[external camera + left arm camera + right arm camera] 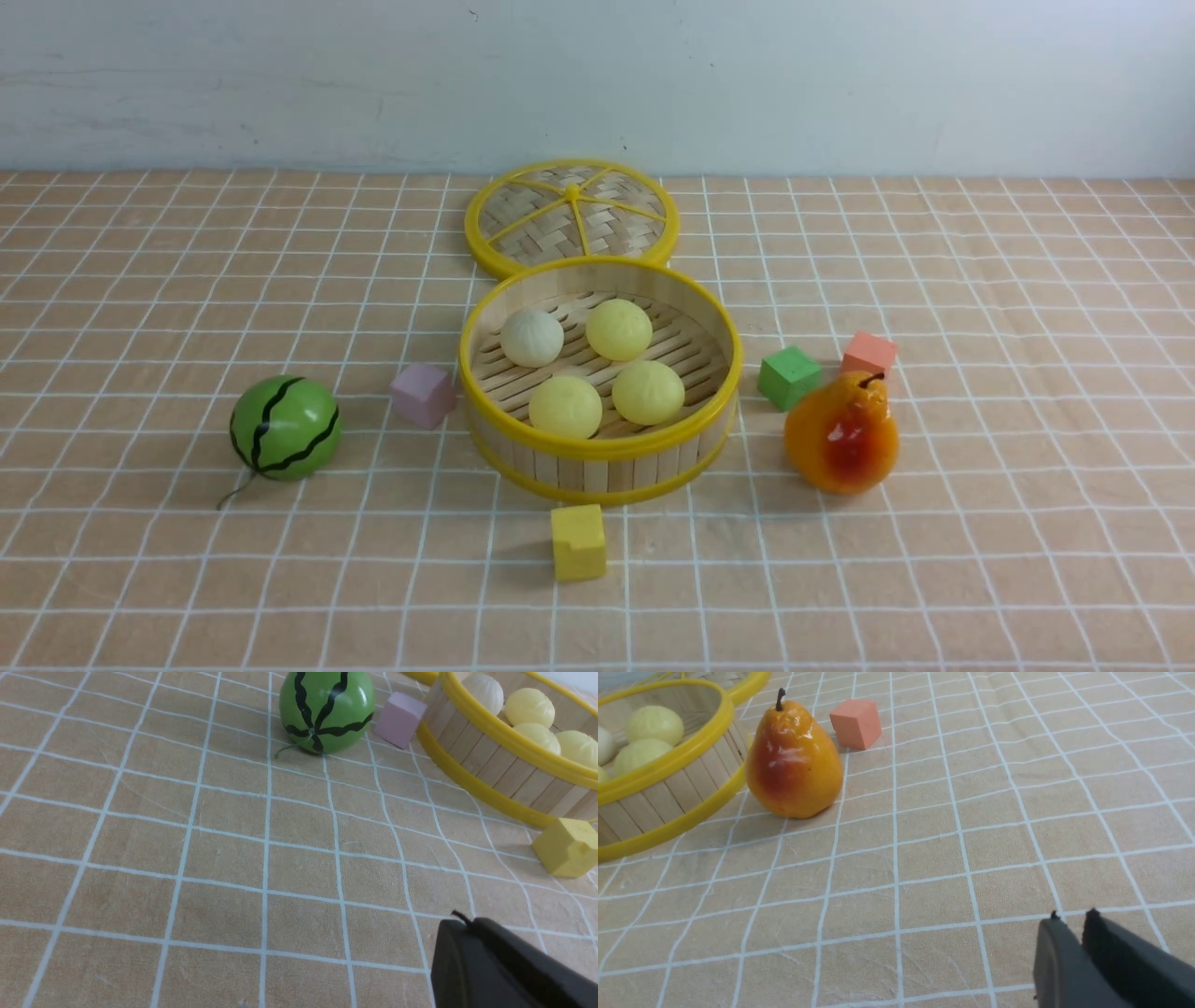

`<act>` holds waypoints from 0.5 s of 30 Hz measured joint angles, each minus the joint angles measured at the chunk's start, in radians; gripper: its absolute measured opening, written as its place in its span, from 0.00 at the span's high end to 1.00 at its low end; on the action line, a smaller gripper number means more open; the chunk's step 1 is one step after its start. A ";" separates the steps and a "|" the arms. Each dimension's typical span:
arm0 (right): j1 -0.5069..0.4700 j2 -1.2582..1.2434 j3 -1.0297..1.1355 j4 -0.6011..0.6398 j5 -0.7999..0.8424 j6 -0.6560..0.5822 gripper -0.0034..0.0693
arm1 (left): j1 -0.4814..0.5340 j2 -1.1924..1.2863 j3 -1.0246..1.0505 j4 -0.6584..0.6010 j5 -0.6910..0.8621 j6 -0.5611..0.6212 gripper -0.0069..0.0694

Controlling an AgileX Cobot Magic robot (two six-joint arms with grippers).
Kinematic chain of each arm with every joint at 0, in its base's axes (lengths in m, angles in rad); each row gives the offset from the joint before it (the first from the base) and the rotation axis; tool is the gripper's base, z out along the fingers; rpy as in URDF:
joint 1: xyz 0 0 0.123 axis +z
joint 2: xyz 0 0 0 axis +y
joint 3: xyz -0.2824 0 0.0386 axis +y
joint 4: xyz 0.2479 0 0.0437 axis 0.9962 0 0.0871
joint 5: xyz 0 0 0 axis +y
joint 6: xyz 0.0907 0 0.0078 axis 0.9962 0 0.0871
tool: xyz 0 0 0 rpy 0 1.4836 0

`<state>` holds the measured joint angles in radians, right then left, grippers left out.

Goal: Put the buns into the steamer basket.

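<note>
All four buns point(590, 368) sit in the steamer basket point(597, 450) mid-table. They look light, smooth and roll-prone; I'd pinch across the middle. My left gripper point(460, 928) is closed and empty, my right gripper point(1071, 924) slightly parted and empty.

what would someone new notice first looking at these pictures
Most likely the big round steamer basket in the middle of the checked cloth, with four buns already inside it, three pale yellow and one off-white. Its flat woven lid lies just behind it. After that, the green striped watermelon ball to the basket's left and the glossy orange pear to its right stand out.
</note>
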<state>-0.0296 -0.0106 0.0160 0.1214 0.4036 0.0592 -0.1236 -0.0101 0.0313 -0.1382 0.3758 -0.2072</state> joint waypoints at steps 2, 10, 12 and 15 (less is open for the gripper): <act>0.000 0.000 0.000 0.000 0.000 0.000 0.84 | 0.000 0.000 0.000 0.000 0.000 0.000 0.93; 0.000 0.000 0.000 0.000 0.000 0.000 0.83 | 0.000 0.000 0.000 0.000 0.000 0.000 0.93; 0.000 0.000 0.000 0.000 0.000 0.000 0.83 | 0.000 0.000 0.000 0.000 0.000 0.000 0.93; 0.000 0.000 0.000 0.000 0.000 0.000 0.82 | 0.000 0.000 0.000 0.000 0.000 0.000 0.93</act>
<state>-0.0296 -0.0106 0.0160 0.1214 0.4036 0.0592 -0.1236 -0.0101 0.0313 -0.1382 0.3758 -0.2072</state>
